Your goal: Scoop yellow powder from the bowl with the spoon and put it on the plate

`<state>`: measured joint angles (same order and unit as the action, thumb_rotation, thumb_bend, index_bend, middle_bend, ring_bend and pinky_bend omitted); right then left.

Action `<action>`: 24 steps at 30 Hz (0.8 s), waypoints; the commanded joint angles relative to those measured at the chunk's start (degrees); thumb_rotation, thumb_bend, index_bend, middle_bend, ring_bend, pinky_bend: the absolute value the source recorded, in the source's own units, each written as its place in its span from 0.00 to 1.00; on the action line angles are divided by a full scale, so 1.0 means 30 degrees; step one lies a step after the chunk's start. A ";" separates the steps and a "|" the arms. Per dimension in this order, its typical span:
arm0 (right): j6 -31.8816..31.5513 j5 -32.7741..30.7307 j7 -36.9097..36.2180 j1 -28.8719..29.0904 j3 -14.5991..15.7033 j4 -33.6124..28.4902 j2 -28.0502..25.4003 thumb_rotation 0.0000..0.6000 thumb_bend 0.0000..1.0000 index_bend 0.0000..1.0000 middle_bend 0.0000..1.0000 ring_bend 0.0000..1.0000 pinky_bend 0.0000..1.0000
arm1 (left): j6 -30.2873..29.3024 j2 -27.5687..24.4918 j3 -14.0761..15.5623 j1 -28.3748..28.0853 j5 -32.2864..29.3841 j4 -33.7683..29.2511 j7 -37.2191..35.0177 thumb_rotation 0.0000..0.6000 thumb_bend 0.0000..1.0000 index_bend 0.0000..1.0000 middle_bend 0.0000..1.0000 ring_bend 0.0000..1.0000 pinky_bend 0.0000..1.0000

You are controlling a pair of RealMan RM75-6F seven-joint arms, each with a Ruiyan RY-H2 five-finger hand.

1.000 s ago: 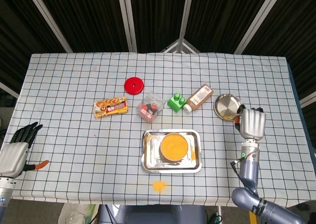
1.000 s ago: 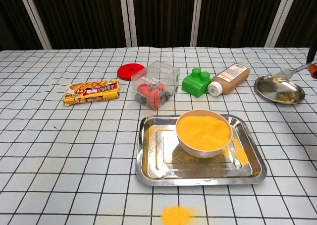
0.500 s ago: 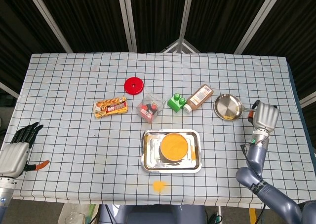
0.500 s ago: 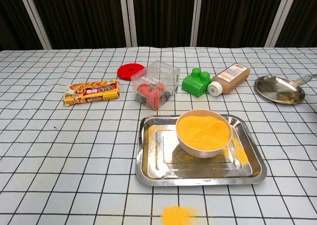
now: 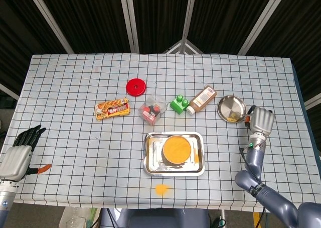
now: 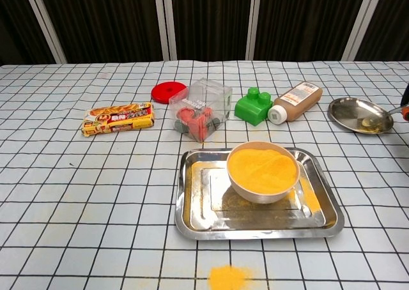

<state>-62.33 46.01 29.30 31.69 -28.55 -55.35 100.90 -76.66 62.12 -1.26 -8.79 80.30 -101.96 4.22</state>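
Observation:
The white bowl (image 5: 176, 148) (image 6: 262, 170), heaped with yellow powder, stands in a steel tray (image 5: 149, 160) (image 6: 192, 207) at the table's front middle. To the right lies the small steel plate (image 5: 229, 106) (image 6: 348, 108), with a little yellow powder in it. My right hand (image 5: 262, 121) is just right of the plate and holds the spoon (image 6: 378, 117) by its handle. The spoon's bowl rests inside the plate. In the chest view only the hand's edge shows. My left hand (image 5: 17, 155) hovers above the table's front left corner, fingers apart, holding nothing.
A patch of spilled yellow powder (image 5: 161, 189) (image 6: 228, 277) lies in front of the tray. Behind the tray sit a snack packet (image 6: 118, 119), a red lid (image 6: 169, 91), a clear box (image 6: 201, 108), a green block (image 6: 254, 106) and a brown bottle (image 6: 295, 101).
The spoon hung above the plate's right side, swung out past the rim, and now lies lower with its bowl in the plate. The right hand shifted right, then partway back. The left hand stayed put.

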 commanded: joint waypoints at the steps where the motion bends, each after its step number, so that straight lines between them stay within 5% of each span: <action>1: 0.0224 -0.0251 0.0216 -0.0067 0.0178 -0.0325 -0.0281 1.00 0.48 0.47 0.41 0.28 0.23 | 0.0029 0.0004 -0.0013 -0.0008 -0.0061 0.0010 0.0023 1.00 0.00 0.00 0.00 0.00 0.00; 6: 0.0182 -0.0667 0.0796 -0.0242 0.0456 -0.1471 -0.0874 1.00 0.35 0.18 0.23 0.12 0.17 | 0.0088 -0.0001 -0.0022 -0.0035 -0.0144 -0.0030 0.0121 1.00 0.00 0.00 0.00 0.00 0.00; 10: -0.0354 -0.0440 0.1205 -0.0400 0.0850 -0.2572 -0.1457 1.00 0.32 0.03 0.15 0.06 0.13 | 0.0068 -0.0005 -0.0013 -0.0027 -0.0135 -0.0058 0.0143 1.00 0.00 0.00 0.00 0.00 0.00; 24: -0.2191 0.0453 0.1088 -0.1969 0.1933 -0.7888 -0.4483 1.00 0.32 0.00 0.09 0.00 0.00 | -0.0024 -0.0110 -0.0032 -0.0001 0.0007 0.0014 -0.0248 1.00 0.00 0.00 0.00 0.00 0.00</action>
<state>-67.30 45.82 33.30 27.85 -24.22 -74.65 90.60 -76.72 61.81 -1.37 -8.80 80.27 -101.96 3.52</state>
